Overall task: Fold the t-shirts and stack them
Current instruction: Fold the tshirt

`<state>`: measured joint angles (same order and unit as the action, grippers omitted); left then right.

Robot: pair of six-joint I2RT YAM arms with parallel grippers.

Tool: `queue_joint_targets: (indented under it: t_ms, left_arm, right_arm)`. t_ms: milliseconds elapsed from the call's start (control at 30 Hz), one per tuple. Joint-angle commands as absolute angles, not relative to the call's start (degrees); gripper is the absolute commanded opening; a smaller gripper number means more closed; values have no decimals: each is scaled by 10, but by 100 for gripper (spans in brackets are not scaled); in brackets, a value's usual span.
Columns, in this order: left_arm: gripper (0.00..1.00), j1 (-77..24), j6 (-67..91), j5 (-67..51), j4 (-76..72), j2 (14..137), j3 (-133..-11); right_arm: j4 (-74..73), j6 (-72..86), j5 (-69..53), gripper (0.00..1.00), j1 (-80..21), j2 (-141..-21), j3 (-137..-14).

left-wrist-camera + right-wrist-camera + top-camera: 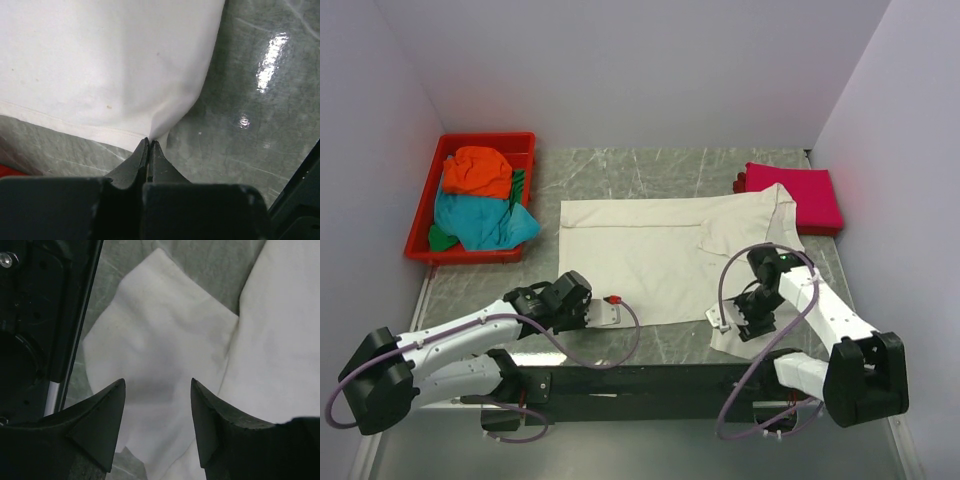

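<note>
While the cream-white t-shirt lies spread flat in the middle of the table, its long axis running left to right, you have one arm at each near corner. The left gripper is pinched closed on the near left corner of the hem, and the cloth puckers into its tips. The right gripper stands open above the near right sleeve, which lies directly beneath and just beyond the tips, not yet gripped. The right fingers likely need to drop and close there before the near edge can be lifted toward the far edge.
</note>
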<state>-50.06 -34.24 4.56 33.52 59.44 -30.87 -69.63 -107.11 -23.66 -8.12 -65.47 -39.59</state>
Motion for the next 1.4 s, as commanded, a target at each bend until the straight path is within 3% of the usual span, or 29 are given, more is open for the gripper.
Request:
queue_joint_targets:
  t_ms: [0,233,300,433,467,700,867,900,933,967,1033,1133,1233,1367]
  left_arm:
    - [0,-504,-343,58,319,584,-311]
    - [0,-504,-338,65,303,583,-307]
    - [0,-505,-338,65,304,584,-306]
    - [0,-505,-340,69,302,586,-309]
    - [0,-505,-340,71,302,585,-309]
    - [0,-504,-341,80,297,566,-307]
    - [0,-505,-337,85,298,556,-304]
    - [0,-505,-337,87,299,555,-303]
    - [0,-504,-337,89,300,554,-304]
    - [0,-504,-336,89,301,552,-305]
    - [0,-504,-334,90,303,551,-306]
    - [0,-505,-337,90,298,547,-303]
    - [0,-504,-341,91,294,544,-302]
    - [0,-505,-342,90,289,545,-303]
  right_arm:
    - [-665,-1040,-200,61,-129,-657,-374]
    - [-567,-977,-154,56,-232,-686,-316]
    - [-554,-957,-156,47,-255,-688,-315]
    - [-534,-934,-149,19,-269,-686,-316]
    - [-533,-931,-150,0,-270,-686,-317]
    - [-556,-872,-179,0,-258,-669,-448]
    - [-513,-828,-173,0,-251,-746,-552]
    - [-472,-796,-168,4,-250,-762,-574]
    - [-448,-774,-160,14,-251,-792,-583]
    - [-393,-715,-133,39,-251,-808,-598]
    - [-347,-659,-106,49,-251,-838,-609]
    - [-315,-614,-98,52,-240,-822,-602]
    - [-393,-638,-199,50,-212,-787,-607]
    - [-559,-799,-297,48,-213,-738,-537]
